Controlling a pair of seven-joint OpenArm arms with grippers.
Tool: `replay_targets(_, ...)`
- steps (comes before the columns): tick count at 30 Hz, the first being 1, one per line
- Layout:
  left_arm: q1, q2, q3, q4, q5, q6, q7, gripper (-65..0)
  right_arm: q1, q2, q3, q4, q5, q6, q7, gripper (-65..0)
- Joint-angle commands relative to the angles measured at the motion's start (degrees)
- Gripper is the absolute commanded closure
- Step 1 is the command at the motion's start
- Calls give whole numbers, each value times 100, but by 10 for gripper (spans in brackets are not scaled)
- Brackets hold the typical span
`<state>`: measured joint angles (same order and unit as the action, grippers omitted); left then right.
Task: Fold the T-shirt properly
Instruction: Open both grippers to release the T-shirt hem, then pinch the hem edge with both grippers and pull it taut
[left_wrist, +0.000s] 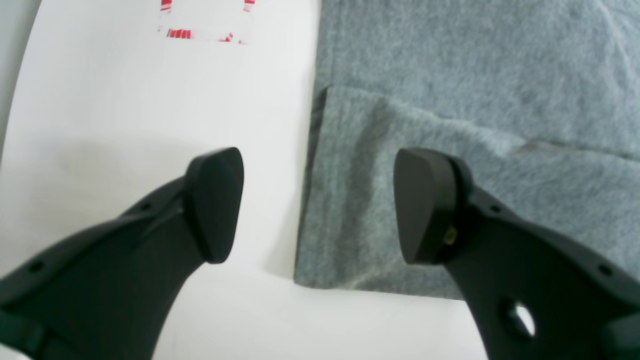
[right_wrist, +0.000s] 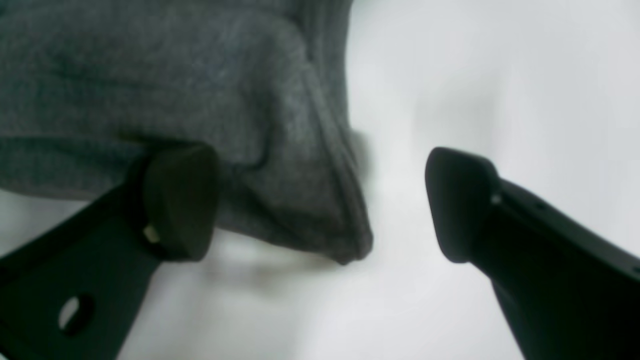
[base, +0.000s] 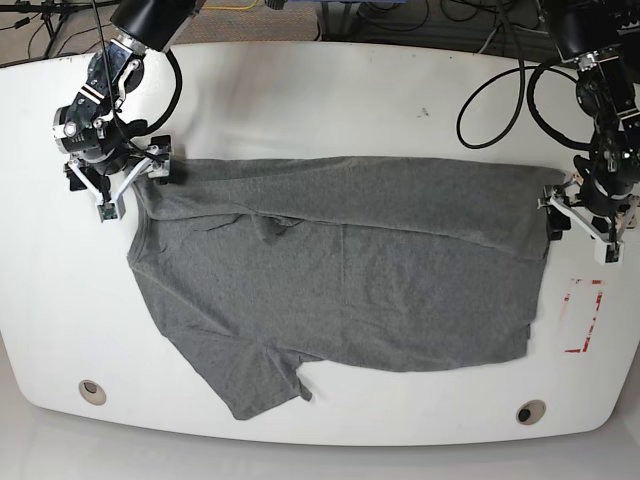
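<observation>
The right gripper (base: 122, 188) is seen at the left side of the base view, at the upper left corner of the T-shirt (base: 340, 290). Its jaws are spread wide, and nothing is clamped between them. In the right wrist view a bunched corner of the grey cloth (right_wrist: 300, 190) is found between the two fingers (right_wrist: 182, 200), and one of them is overlapped by the cloth edge; whether it is touched cannot be told.

The T-shirt is laid flat across the middle of the white table (base: 320, 90), partly folded, with one sleeve pointing toward the front edge.

The left gripper (left_wrist: 317, 205) is held over the shirt's right edge, also opened, with nothing gripped. One finger is above the table, the other above the cloth.

Red marks (base: 583, 315) are seen on the table near it; no writing can be read.
</observation>
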<state>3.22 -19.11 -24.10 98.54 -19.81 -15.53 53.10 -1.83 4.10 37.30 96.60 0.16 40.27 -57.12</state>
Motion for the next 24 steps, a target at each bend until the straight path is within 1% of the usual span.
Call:
replay_targets(1, -81, -89, -30, 75, -36, -8, -145, -436, 73, 69, 20, -90, 155, -27, 213, -628)
replay_targets(8, -81, -89, -30, 58, -36, -8, -145, -439, 55, 113, 151, -697, 612, -27, 363, -623)
replay_targets(11, -81, -71, -3, -56, -36, -8, -145, -439, 55, 113, 239, -803, 709, -27, 380, -572)
replay_targets(13, -107, -71, -3, -215, -36, -8, -145, -439, 46, 113, 231, -803, 744, -27, 407, -503)
replay_targets(14, -107, -71, -3, -267, -36, -8, -145, -439, 37, 113, 231, -803, 744, -27, 407, -479)
replay_targets(15, -107, -62, -3, -390, -36, -8, -145, -439, 11, 113, 222, -803, 744, -27, 407, -420)
replay_targets(17, -116, -62, -3, -505, -36, -8, -145, -439, 2, 113, 222, -803, 744, -27, 407, -344)
replay_targets(21, -89, -53, -3, -707, -45, -8, -145, -439, -7, 104, 222, -794, 744, -27, 407, -152)
replay_targets(24, -81, -53, -3, -839, -133, -87, -145, -438, -15, 104, 222, -785, 744, -27, 407, -59)
